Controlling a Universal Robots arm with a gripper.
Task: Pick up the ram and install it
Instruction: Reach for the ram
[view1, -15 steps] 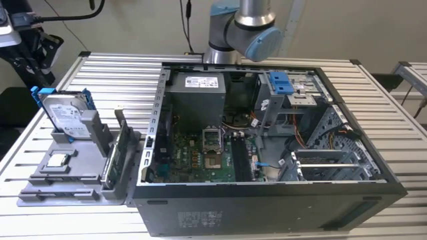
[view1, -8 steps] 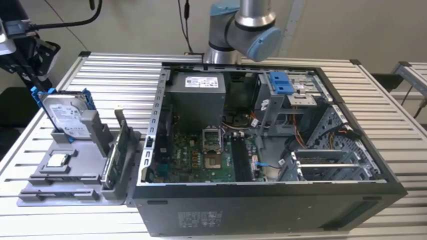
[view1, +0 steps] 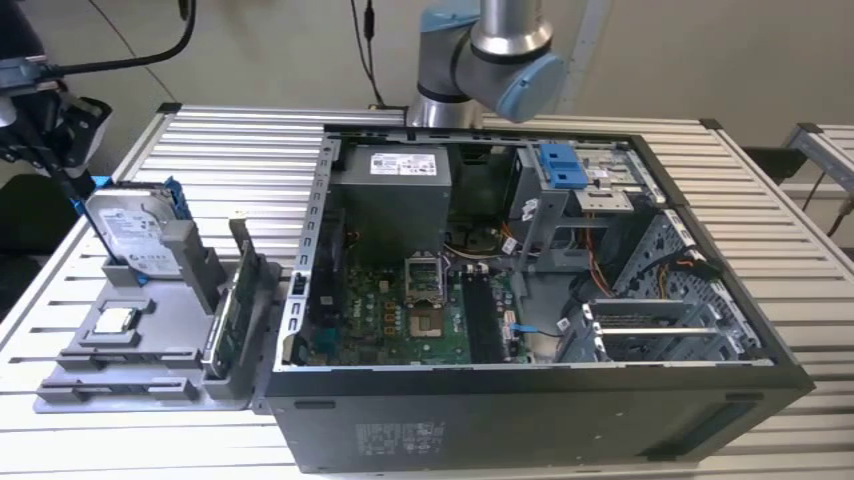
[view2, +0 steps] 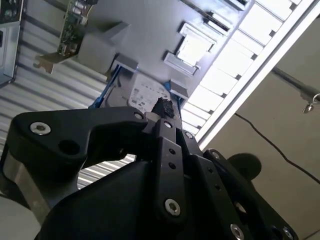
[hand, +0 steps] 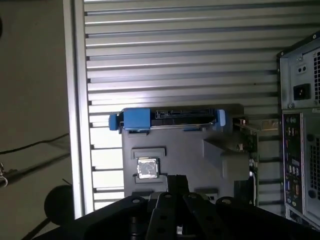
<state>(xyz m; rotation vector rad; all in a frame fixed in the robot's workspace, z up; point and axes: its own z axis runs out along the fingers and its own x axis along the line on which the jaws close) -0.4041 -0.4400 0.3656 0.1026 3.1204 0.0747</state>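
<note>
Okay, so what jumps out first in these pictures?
The open computer case sits in the middle of the exterior view, its green motherboard exposed. On the exterior view's left, a silver hard drive in a blue bracket stands upright in a grey holder.

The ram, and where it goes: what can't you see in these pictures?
- The ram: exterior view, edge-on in the gray holder; its face is too small to see.
- The long slots on the motherboard: exterior view, too dark and small to tell if empty.
- The holder's near end: first wrist view, hidden behind the hand.
</note>
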